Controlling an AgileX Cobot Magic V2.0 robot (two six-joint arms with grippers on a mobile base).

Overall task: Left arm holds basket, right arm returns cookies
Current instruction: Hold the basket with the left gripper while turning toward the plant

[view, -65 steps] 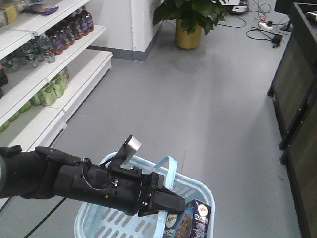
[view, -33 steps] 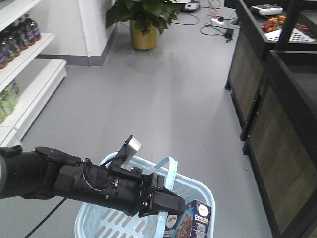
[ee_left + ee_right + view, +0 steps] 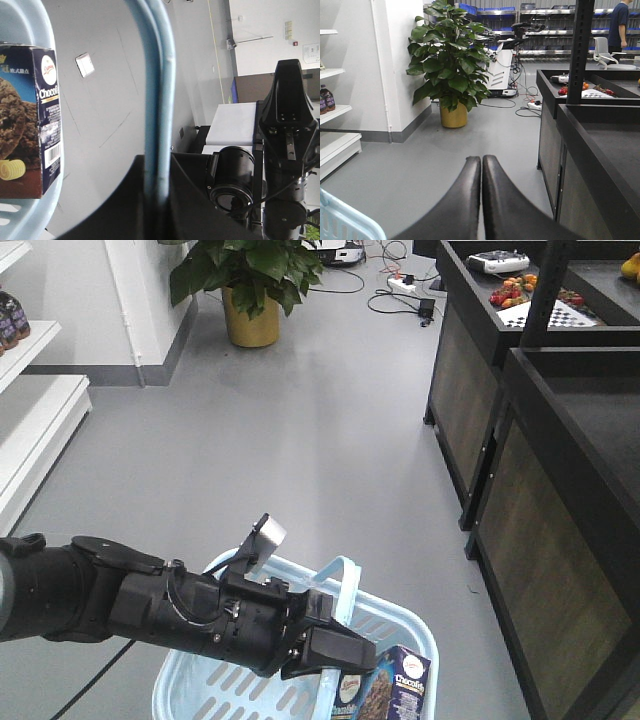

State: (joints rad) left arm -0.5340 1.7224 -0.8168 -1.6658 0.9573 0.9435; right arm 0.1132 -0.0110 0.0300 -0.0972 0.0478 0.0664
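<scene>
- In the front view we saw the left arm (image 3: 110, 600) reaching in from 9 o'clock toward the basket (image 3: 215, 685), which sat at the 6 o'clock edge.
- The left gripper (image 3: 328, 645) was clamped on the basket's arched handle (image 3: 347, 585). In the left wrist view the handle ran down between the 2 black jaws with no gap showing.
- The cookies (image 3: 398, 690) stood on end inside the basket, at 5 o'clock in the frame and just to the 3 o'clock side of the left gripper. In the left wrist view the box sat close against the basket's wall.
- In the right wrist view the right gripper (image 3: 481, 160) had its 2 fingers pressed together with nothing between them, above the grey floor (image 3: 420, 170). A corner of the basket showed at 7 o'clock.
- Around the scene in the front view we saw a potted plant (image 3: 245, 280) at 11 o'clock, black counters (image 3: 560, 440) at 3 o'clock and white shelves (image 3: 30, 430) at 9 o'clock.
</scene>
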